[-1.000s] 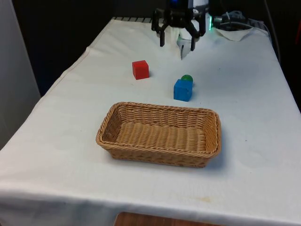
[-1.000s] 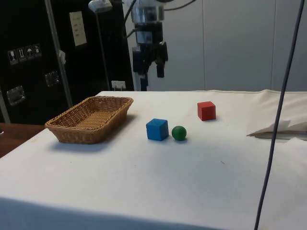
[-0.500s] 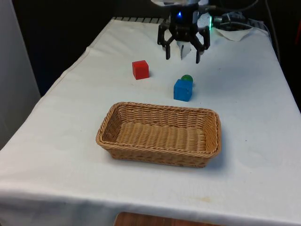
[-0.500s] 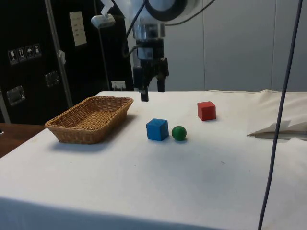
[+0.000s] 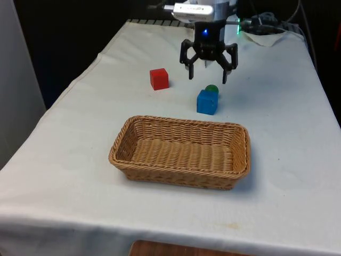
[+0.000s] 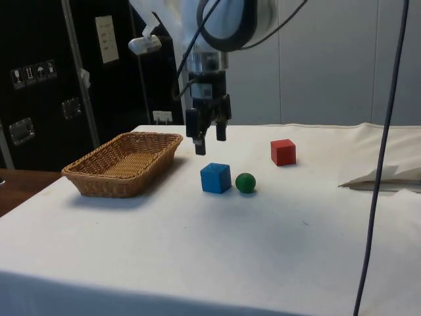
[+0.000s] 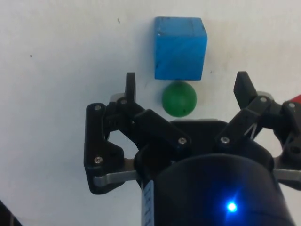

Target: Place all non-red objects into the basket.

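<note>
A blue cube [image 5: 207, 102] [image 6: 216, 178] [image 7: 180, 48] and a small green ball [image 5: 212, 88] [image 6: 245, 182] [image 7: 179, 98] lie close together on the white cloth. A red cube [image 5: 159, 78] [image 6: 283, 151] lies apart, toward the front view's left. The wicker basket [image 5: 133, 127] [image 6: 89, 176] stands nearer the front camera and holds nothing. My gripper [image 5: 208, 76] [image 6: 210, 141] [image 7: 186, 88] hangs open above the green ball, its fingers spread to either side of it and clear of it.
Crumpled white paper [image 5: 265, 36] [image 6: 385, 178] and cables lie at the far end of the table near the robot's base. A thin cable [image 6: 378, 164] hangs down on the side view's right.
My gripper has come down almost straight toward the green ball. The objects have not moved.
</note>
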`<action>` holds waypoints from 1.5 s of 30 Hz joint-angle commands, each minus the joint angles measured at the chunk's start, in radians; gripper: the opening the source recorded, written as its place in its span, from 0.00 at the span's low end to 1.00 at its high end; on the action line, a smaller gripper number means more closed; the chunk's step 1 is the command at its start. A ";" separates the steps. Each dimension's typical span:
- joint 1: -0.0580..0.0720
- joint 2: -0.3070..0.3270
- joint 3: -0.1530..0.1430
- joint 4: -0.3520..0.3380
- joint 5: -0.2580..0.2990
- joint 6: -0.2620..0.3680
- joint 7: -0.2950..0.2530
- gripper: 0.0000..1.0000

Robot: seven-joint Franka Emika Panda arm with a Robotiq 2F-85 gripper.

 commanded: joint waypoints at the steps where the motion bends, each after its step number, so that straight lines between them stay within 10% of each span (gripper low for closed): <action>1: -0.003 0.004 0.010 -0.006 0.020 0.021 -0.020 1.00; 16: 0.001 0.072 0.012 -0.003 0.006 0.065 -0.013 1.00; 32: -0.014 0.147 0.050 0.003 0.129 0.127 -0.082 0.98; 34: 0.001 0.154 0.030 0.003 0.105 0.121 -0.063 0.81; 35: -0.014 0.151 0.051 0.003 0.132 0.131 -0.083 0.81; 41: -0.014 0.157 0.053 0.004 0.135 0.137 -0.083 0.04; 44: 0.000 0.161 0.032 0.004 0.109 0.128 -0.063 0.01; 45: -0.014 0.158 0.053 0.004 0.136 0.138 -0.083 0.01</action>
